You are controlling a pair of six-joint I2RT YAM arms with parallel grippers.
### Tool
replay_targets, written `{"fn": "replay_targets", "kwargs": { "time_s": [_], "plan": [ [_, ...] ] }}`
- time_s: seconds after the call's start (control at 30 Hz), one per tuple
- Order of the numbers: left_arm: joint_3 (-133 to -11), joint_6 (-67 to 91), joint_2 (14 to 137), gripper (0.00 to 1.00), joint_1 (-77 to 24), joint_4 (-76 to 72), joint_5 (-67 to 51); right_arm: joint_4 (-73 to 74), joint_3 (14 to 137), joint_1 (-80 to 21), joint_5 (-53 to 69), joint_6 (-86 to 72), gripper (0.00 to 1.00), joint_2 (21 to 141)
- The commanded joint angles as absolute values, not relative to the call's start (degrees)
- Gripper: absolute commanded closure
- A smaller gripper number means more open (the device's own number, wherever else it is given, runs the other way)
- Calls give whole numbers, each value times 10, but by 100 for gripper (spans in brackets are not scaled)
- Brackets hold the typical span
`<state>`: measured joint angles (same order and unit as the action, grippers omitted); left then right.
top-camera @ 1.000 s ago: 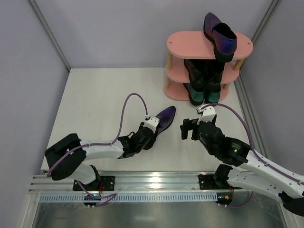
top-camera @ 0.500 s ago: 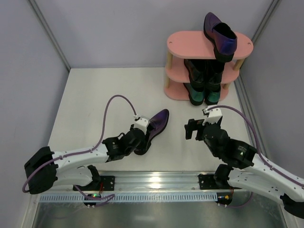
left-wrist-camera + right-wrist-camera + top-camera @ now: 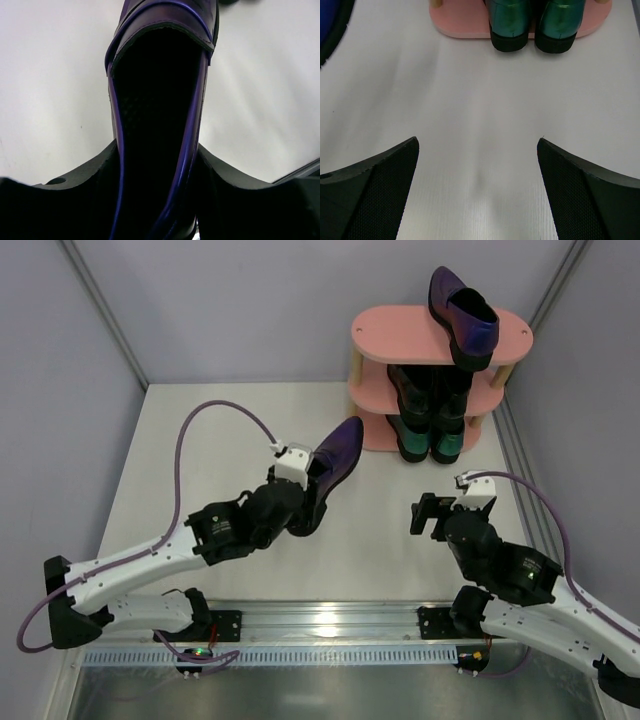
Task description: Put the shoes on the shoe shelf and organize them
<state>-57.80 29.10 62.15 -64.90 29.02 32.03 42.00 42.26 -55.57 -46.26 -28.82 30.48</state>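
My left gripper (image 3: 303, 502) is shut on the heel end of a metallic purple loafer (image 3: 335, 457) and holds it above the table, toe pointing at the pink shoe shelf (image 3: 400, 332). In the left wrist view the shoe (image 3: 165, 20) fills the space between my fingers. A second purple loafer (image 3: 464, 318) lies on the shelf's top board. The black pair (image 3: 428, 392) stands on the middle tier, the dark green pair (image 3: 430, 440) on the bottom tier. My right gripper (image 3: 430, 512) is open and empty over the table; its view shows the green heels (image 3: 509, 22).
Grey walls with metal corner posts close the table on three sides. The pink shelf stands at the back right, near the right wall. A metal rail runs along the near edge by the arm bases.
My left gripper has lifted the purple loafer and carried it up and toward the shelf. My right gripper has moved a little to the right.
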Motion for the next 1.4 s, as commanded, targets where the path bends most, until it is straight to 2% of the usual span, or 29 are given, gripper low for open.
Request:
{"fn": "replay_targets", "kwargs": {
  "time_s": [0.0,0.23,0.4,0.63,0.9,1.1,1.37],
  "plan": [
    [-714,265,649,100,-653,289,401,439,445,-560,-490,-308,0,292],
    [-940,191,762,100,-653,307,446,456,452,-560,-487,-308,0,274],
    [-1068,106,864,100,-653,259,476,446,455,-560,-470,-300,0,267],
    [-1211,3,993,100,-645,103,539,431,461,-560,-428,-303,0,277],
    [-1450,-73,1164,100,-617,-21,577,417,479,-560,-392,-303,0,290],
    [-1481,-54,1217,100,-584,-92,594,415,486,-560,-373,-296,0,290],
    [-1512,17,1263,100,-549,-118,517,411,478,-560,-355,-287,0,287]
  ]
}}
